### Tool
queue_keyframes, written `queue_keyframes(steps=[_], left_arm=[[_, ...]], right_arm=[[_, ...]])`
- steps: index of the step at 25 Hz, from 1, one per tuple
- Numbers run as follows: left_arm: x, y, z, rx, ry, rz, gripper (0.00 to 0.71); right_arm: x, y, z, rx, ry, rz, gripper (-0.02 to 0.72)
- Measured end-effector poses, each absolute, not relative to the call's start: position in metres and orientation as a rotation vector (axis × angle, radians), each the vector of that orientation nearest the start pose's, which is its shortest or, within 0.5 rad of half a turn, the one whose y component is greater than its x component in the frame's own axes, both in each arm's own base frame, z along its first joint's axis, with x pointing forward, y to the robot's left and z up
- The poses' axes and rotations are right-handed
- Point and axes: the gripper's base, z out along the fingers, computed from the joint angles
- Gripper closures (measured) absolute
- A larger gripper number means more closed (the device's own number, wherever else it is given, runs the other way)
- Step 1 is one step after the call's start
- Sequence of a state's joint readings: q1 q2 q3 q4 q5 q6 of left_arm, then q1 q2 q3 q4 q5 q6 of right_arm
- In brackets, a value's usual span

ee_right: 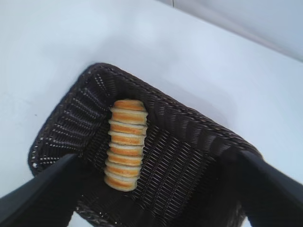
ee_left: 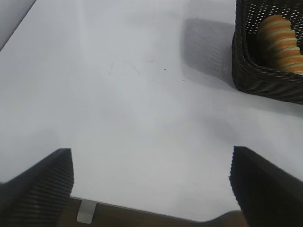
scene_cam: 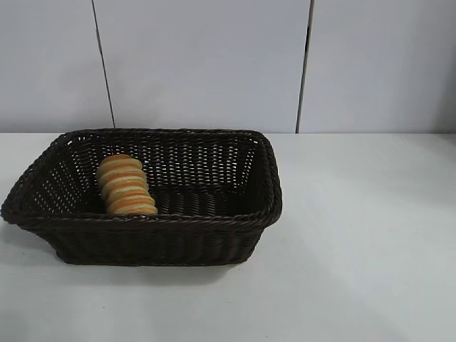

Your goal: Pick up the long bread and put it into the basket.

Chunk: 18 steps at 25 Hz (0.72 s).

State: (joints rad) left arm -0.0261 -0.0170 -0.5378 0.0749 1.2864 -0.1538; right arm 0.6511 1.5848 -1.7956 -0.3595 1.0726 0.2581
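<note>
The long bread [scene_cam: 126, 186], ridged in pale and orange-brown stripes, lies inside the dark brown wicker basket [scene_cam: 164, 219], toward its left end. The exterior view shows neither arm. My right gripper [ee_right: 151, 182] hangs open high above the basket [ee_right: 189, 156], the bread [ee_right: 125, 144] below it and free of both fingers. My left gripper [ee_left: 151, 182] is open over bare white table, off to one side of the basket [ee_left: 265, 78]; one end of the bread [ee_left: 282, 42] shows inside that corner.
The basket stands on a white table [scene_cam: 356, 249] with a pale panelled wall [scene_cam: 214, 64] behind. In the left wrist view the table's edge [ee_left: 142, 213] runs close by the gripper's fingers, with a small white tab [ee_left: 85, 211] on it.
</note>
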Motion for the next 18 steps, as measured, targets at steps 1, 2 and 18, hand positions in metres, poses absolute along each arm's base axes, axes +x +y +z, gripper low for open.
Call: queue_keyframes(steps=[1, 2, 18], left_arm=[[-0.023, 0.007, 0.270, -0.158, 2.207, -0.008, 0.062], [-0.023, 0.007, 0.270, -0.158, 2.207, -0.008, 0.062], [-0.023, 0.007, 0.270, -0.158, 2.207, -0.008, 0.062]], right_arm=[[0.289, 0.168, 0.442, -0.420, 2.243, -0.059, 0.093], [0.292, 0.153, 0.444, -0.359, 2.261, -0.147, 0.093], [0.230, -0.048, 0.505, 0.347, 2.201, -0.401, 0.093]])
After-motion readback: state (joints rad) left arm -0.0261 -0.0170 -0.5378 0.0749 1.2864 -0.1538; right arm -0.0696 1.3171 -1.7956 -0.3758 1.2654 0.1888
